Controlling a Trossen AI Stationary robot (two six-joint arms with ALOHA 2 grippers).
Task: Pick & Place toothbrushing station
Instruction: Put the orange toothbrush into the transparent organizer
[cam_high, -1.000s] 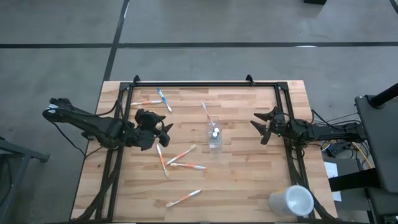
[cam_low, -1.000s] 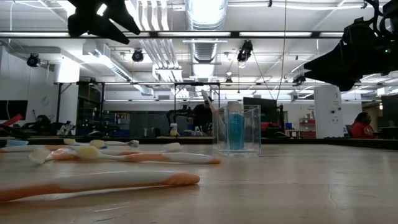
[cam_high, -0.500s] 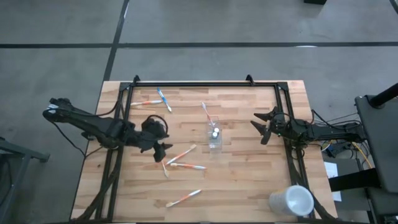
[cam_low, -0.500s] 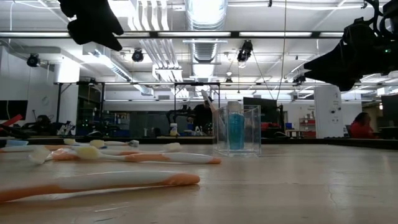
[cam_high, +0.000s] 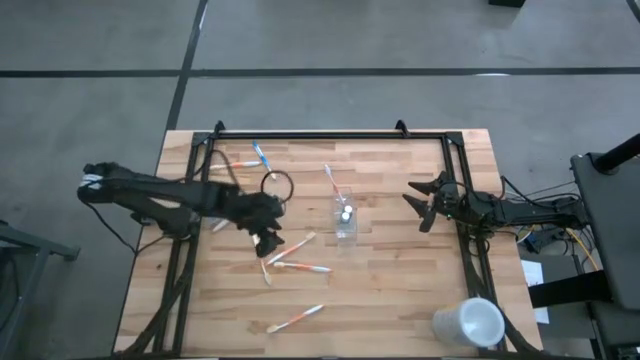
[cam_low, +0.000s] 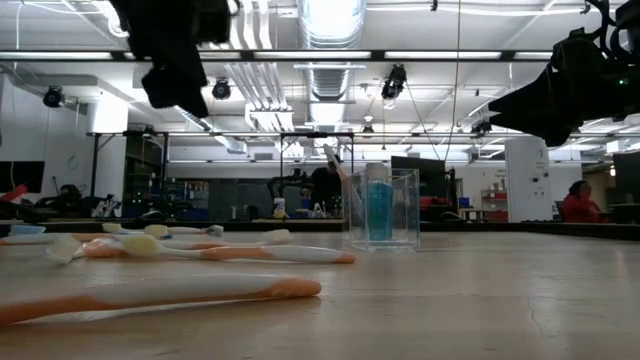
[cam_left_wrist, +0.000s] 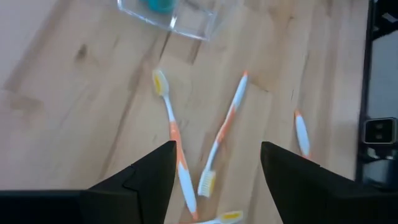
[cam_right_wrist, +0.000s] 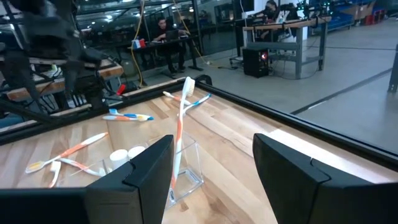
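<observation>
Your left gripper (cam_high: 268, 236) hangs with jaws wide and empty over the crossed orange toothbrushes (cam_left_wrist: 211, 146) beside the clear cup (cam_high: 345, 222), so a descent between them risks pinching two at once, while the right gripper (cam_high: 420, 205), also spread and empty, waits at the right rail

The left claw (cam_high: 268, 238) hangs over the bench (cam_high: 400, 300), right above a cluster of toothbrushes (cam_high: 290, 257). The clear cup (cam_high: 345, 220) stands just beyond that cluster, between the left claw and the right claw (cam_high: 418, 205). A toothbrush (cam_right_wrist: 181, 121) and two tubes (cam_low: 379, 208) stand in it.
</observation>
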